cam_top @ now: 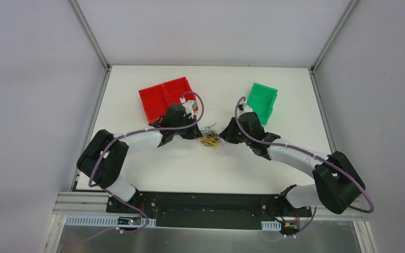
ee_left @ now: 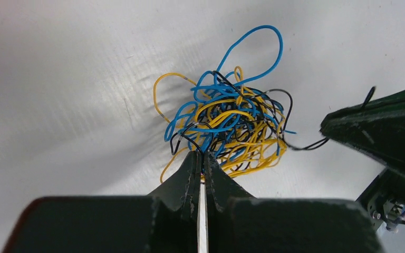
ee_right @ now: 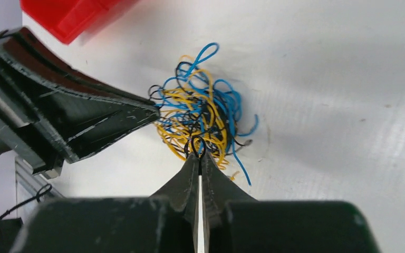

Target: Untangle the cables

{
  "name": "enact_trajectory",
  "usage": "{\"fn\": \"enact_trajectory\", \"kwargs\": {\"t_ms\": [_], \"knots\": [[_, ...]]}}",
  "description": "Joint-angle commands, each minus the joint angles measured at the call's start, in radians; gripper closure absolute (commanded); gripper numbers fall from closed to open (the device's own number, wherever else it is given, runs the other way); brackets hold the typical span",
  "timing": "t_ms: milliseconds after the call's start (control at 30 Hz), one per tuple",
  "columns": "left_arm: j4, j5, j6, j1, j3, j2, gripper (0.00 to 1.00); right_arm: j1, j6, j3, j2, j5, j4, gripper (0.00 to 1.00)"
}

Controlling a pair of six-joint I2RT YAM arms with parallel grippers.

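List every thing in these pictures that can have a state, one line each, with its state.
Thin yellow, blue and black cables: one tangled clump, not yet separated.
Left gripper: shut on a strand at the clump's edge.
Right gripper: shut on a black loop at the opposite edge.
Two red plastic bins: upright, nothing visible inside.
Green plastic bin: upright, nothing visible inside.

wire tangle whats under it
Bare white table shows through the gaps in the wire tangle. The left fingers, shut on its near edge, cover that part, so nothing can be told there.
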Motion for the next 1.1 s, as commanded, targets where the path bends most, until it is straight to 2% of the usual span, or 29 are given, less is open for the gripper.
{"fn": "enact_trajectory", "kwargs": {"t_ms": [0,200,433,600,700,800,1000,1067], "knots": [[-0.042,-0.126,0.002,-0.003,-0.018,-0.116,1.00,-0.027,0.023,-0.012,-0.133,0.197,-0.058,1.00],[-0.119,-0.345,-0.048,0.044,-0.078,-0.239,1.00,-0.131,0.101,-0.111,-0.367,0.370,-0.132,1.00],[-0.146,-0.389,-0.117,0.153,-0.165,-0.370,1.00,-0.252,0.209,-0.220,-0.665,0.542,-0.233,1.00],[-0.209,-0.540,-0.171,0.202,-0.223,-0.499,1.00,-0.298,0.287,-0.237,-0.762,0.686,-0.343,1.00],[-0.220,-0.674,-0.205,0.204,-0.277,-0.608,1.00,-0.308,0.339,-0.242,-0.798,0.769,-0.394,1.00],[-0.216,-0.745,-0.232,0.205,-0.330,-0.707,1.00,-0.312,0.400,-0.238,-0.818,0.855,-0.460,1.00],[-0.161,-0.681,-0.225,0.204,-0.364,-0.765,1.00,-0.311,0.388,-0.227,-0.848,0.854,-0.485,1.00],[-0.117,-0.582,-0.184,0.205,-0.358,-0.757,1.00,-0.312,0.312,-0.220,-0.855,0.788,-0.457,0.85]]}}
